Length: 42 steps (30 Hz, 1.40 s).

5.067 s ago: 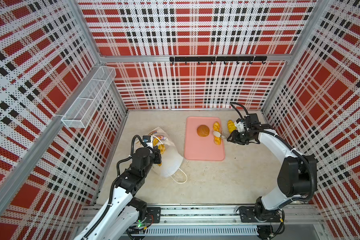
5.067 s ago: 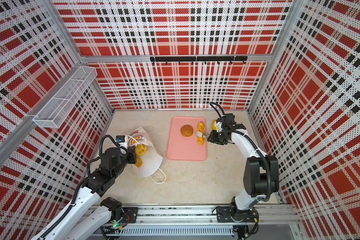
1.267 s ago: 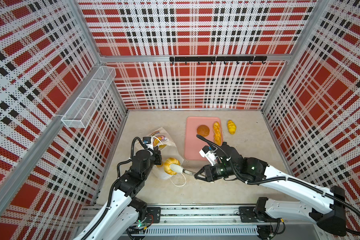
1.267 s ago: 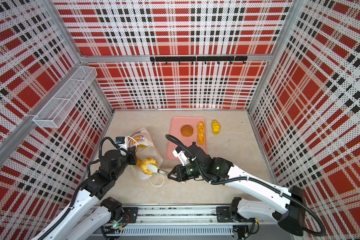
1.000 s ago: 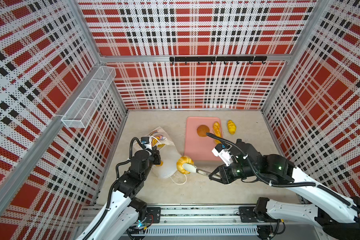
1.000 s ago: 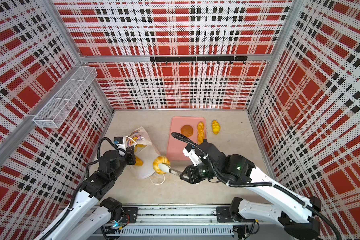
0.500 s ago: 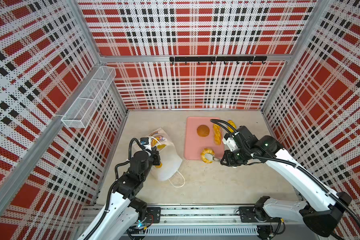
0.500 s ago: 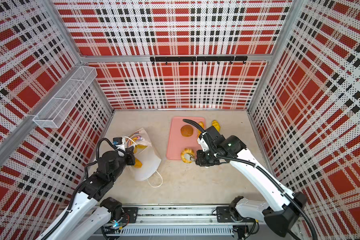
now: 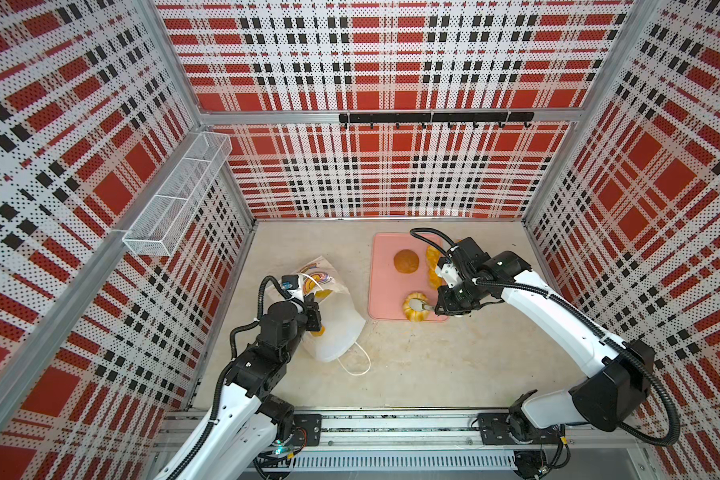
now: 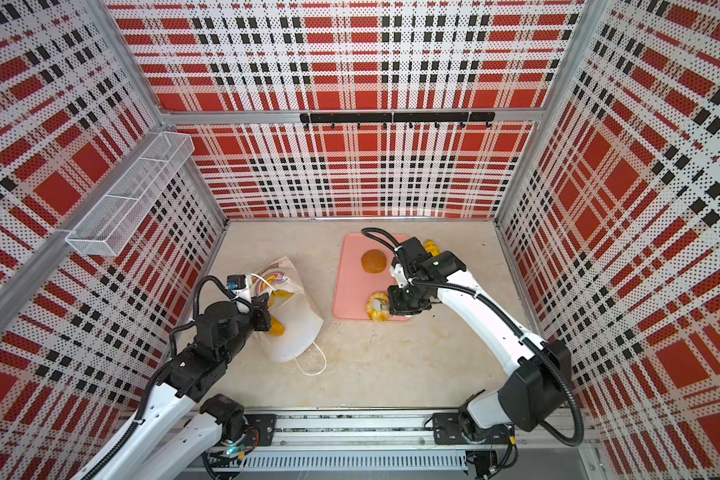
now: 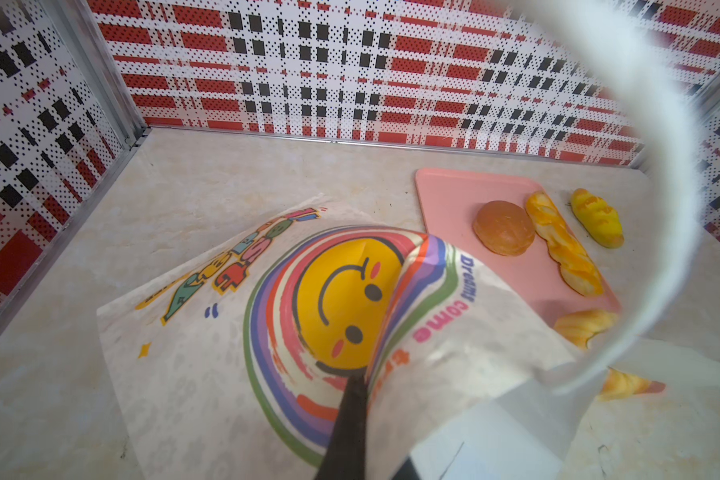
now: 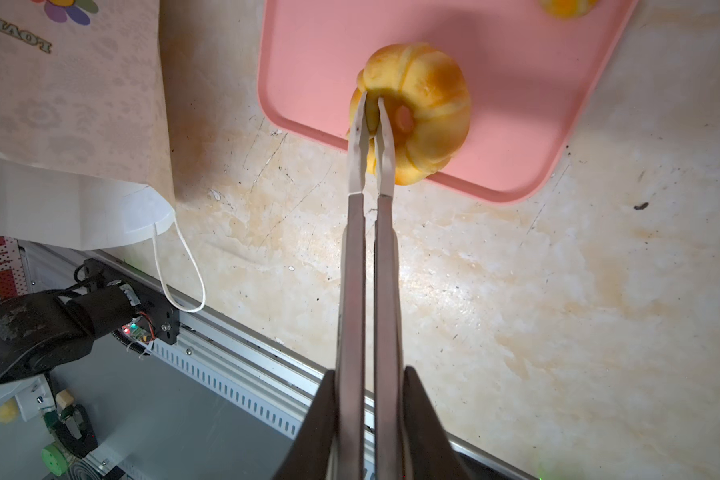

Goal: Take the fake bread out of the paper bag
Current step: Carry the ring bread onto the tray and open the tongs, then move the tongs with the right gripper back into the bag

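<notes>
Right wrist view is showing the right claw (image 12: 368, 374) squeezing a pair of long metal tongs (image 12: 352, 270) nearly closed, and the tongs' white tips are pinching one side of the golden ring bread (image 12: 427, 112). So the ring is sitting out at the far end of the tongs, well ahead of the claw itself, not between its own dark fingers (image 12: 321, 424). It is hanging over the near rim of the pink tray (image 12: 308, 62), partly past the edge above the tabletop (image 12: 516, 291). Whether it is resting on the tray or being held just above it, I cannot tell. In both top views the same claw (image 9: 440, 307) (image 10: 392, 307) is reaching in from the right, with the ring (image 9: 414, 307) (image 10: 377, 308) just to its left at the tray's near edge.

A round brown bun (image 9: 406, 262) and a braided stick (image 11: 566, 245) are lying farther back on the tray. A small yellow loaf (image 11: 597, 218) is lying on the tabletop just off the tray's far right corner.

The paper bag (image 9: 335, 332) is lying on its side left of the tray, apart from it, with one cord handle (image 9: 356, 361) trailing toward the front. The left claw (image 9: 313, 318) is gripping the bag, closed on a fold of paper. In the left wrist view the printed paper is wrapping over one dark finger (image 11: 348, 415). Two yellow pieces (image 9: 323, 294) of bread are showing at the bag's opened edge, right beside that claw.
</notes>
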Tool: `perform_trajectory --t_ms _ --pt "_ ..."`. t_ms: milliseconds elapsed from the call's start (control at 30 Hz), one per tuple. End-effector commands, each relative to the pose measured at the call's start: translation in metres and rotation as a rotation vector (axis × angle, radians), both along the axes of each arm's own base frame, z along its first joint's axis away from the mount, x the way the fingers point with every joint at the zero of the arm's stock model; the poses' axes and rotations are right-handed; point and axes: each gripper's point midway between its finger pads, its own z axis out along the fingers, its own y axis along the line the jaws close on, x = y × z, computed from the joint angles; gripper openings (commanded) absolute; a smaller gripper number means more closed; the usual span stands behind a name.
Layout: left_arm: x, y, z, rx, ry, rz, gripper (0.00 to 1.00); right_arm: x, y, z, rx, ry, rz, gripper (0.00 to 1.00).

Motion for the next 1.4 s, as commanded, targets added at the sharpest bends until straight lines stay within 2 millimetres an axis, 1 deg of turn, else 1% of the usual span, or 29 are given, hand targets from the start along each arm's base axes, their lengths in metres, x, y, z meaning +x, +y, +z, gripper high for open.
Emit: perform_trajectory --t_ms 0,200,367,500,600,633,700,867,1000,1167,1233,1300,1367 --pt "0.002 0.001 0.004 -0.028 -0.012 0.012 0.0 0.033 0.01 0.017 0.062 -0.125 0.0 0.0" --pt "0.002 0.001 0.003 -0.026 -0.006 0.013 0.0 0.043 0.018 0.019 0.099 -0.127 0.007 0.0" --pt "0.003 0.001 0.001 -0.024 -0.001 0.014 0.0 0.05 0.022 0.009 0.108 -0.112 0.019 0.0" --pt "0.002 0.001 0.001 -0.022 0.0 0.014 0.0 0.055 0.026 0.007 0.115 -0.118 0.034 0.0" --pt "0.002 0.002 0.001 -0.021 -0.001 0.018 0.0 0.057 0.023 0.007 0.096 -0.126 0.032 0.15" --pt "0.002 0.001 0.001 -0.021 -0.001 0.017 0.0 0.057 0.02 0.006 0.078 -0.129 0.027 0.22" --pt "0.002 0.001 0.001 -0.02 -0.001 0.018 0.0 0.057 0.016 0.008 0.061 -0.139 0.022 0.27" --pt "0.003 0.001 0.0 -0.02 0.004 0.015 0.0 0.054 0.009 0.021 0.045 -0.187 0.026 0.33" --pt "0.003 0.0 -0.001 -0.019 0.007 0.013 0.0 0.052 0.003 0.024 0.025 -0.194 0.022 0.37" --pt "0.002 0.0 -0.001 -0.009 0.009 0.014 0.0 0.048 0.002 0.029 0.036 -0.201 0.018 0.38" --pt "0.001 0.0 0.0 -0.002 0.003 0.015 0.0 0.044 0.005 0.038 0.071 -0.207 0.024 0.37" --pt "0.0 -0.002 0.002 0.0 -0.008 0.005 0.0 0.039 0.009 0.052 0.119 -0.222 0.024 0.36" --pt "-0.001 -0.005 0.004 0.006 -0.021 -0.012 0.0 0.027 0.014 0.069 0.192 -0.234 0.031 0.36"
